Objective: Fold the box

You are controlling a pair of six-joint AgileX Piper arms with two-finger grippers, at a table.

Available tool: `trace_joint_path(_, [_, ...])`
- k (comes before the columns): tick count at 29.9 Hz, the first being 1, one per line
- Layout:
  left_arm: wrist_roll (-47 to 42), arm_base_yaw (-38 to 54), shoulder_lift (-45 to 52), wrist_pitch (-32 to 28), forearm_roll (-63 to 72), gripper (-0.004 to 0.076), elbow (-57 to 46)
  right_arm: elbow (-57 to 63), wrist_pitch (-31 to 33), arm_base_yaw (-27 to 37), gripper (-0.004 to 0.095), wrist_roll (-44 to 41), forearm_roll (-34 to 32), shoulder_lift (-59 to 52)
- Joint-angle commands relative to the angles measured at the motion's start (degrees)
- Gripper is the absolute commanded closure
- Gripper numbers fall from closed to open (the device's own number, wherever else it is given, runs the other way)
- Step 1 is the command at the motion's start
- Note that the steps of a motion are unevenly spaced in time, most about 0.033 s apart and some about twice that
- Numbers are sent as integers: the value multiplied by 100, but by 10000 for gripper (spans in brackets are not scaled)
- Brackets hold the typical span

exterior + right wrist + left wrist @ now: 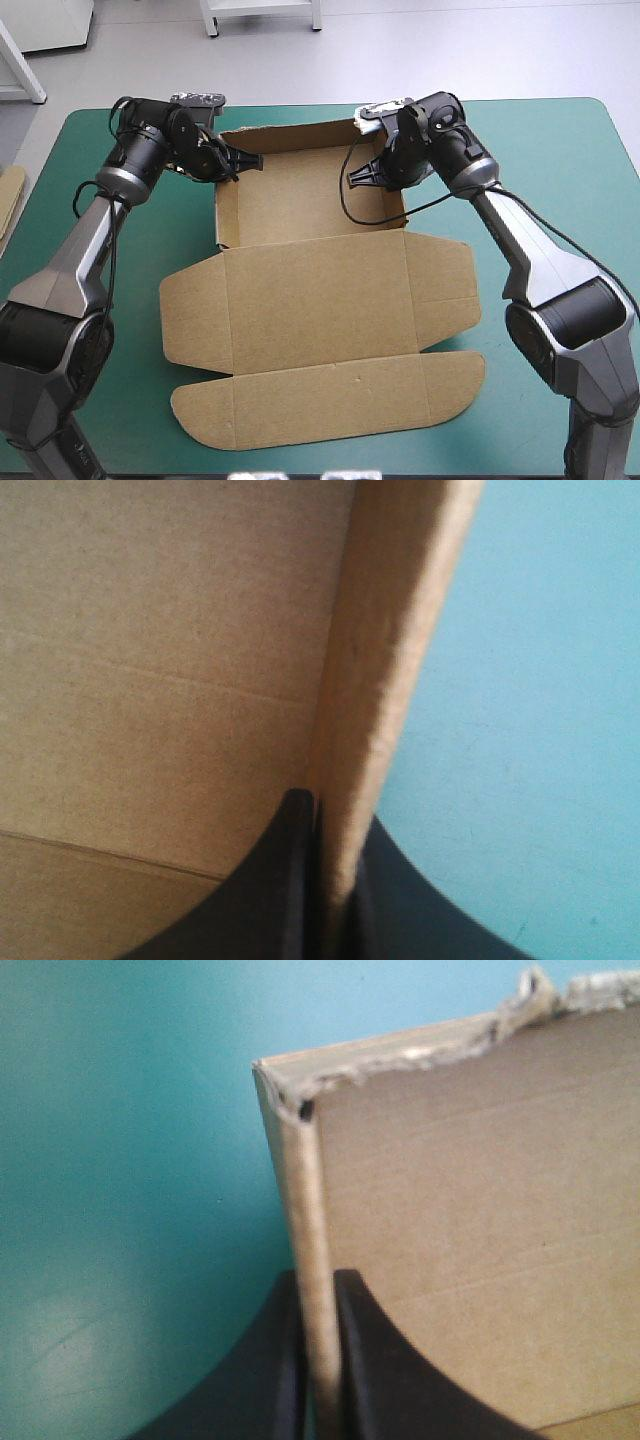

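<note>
Lowest in the frame lay the lid point(320, 330), flat, its long axis running left to right; the box point(300, 205) sat centred on the table point(560, 150), tray toward the top. One box, two grippers: the left gripper point(240, 163) was clenched on the tray's left wall, the right gripper point(360, 177) on its right wall, each wall standing edge-on between the fingers point(260, 1360). Neither looked nearer the lid.
</note>
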State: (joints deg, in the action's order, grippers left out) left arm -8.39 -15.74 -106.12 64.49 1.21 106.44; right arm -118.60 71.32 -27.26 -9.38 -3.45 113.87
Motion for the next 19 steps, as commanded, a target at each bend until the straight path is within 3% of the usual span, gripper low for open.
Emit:
trace_joint_path(1, [133, -129, 128, -266, 247, 732, 279, -85, 9, -123, 911, 260, 267, -209])
trace_joint_path(19, [166, -129, -725, -49, 280, 732, 312, -76, 9, -112, 911, 260, 345, 474])
